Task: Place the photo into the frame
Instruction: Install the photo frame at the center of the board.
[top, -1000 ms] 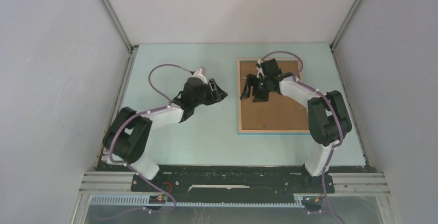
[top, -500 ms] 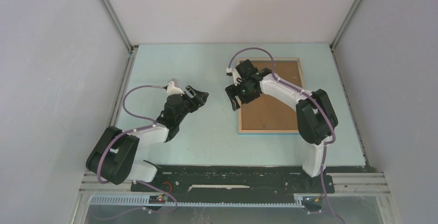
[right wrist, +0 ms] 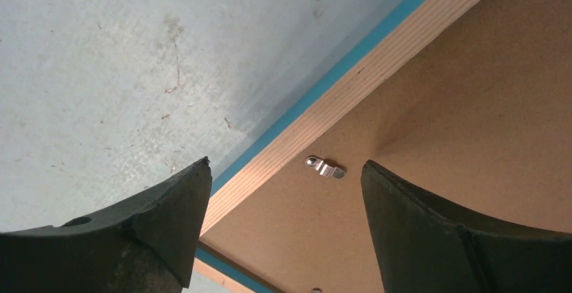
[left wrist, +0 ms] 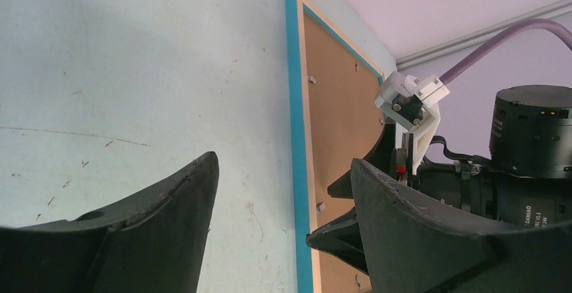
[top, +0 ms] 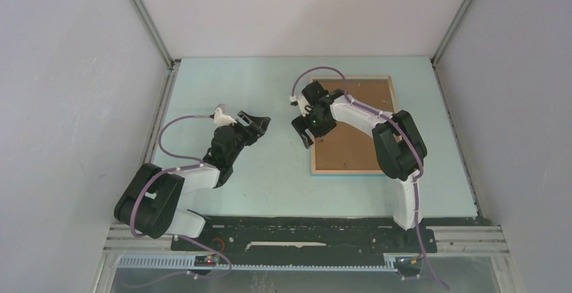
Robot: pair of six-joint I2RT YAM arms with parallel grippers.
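1. Black-fingered, the right claw hung over the left rail of the frame with its jaws spread wide and nothing between them. One finger was above the bare bench and the other above the brown backing board.
2. The left claw was also wide open and held nothing. It sat well above the bench, left of the frame and apart from it, pointing toward the right claw.
3. The frame lay flat and face down on the far right part of the bench. Its light wood back faced up and a thin blue strip showed along its outer edge. The backing board sat inside it and filled the opening. A small metal clip beside the left rail lay turned onto the board.
4. The bench top was pale blue-green, scuffed and marked with fine scratches. Plain pale walls closed it in on the left, far and right sides, with metal posts at the far corners.
5. The frame's far rail lay close to the far edge of the bench, and a strip of bench separated its right rail from the right wall. Bare bench lay between the two claws, across the far left, and along the near side in front of the frame.
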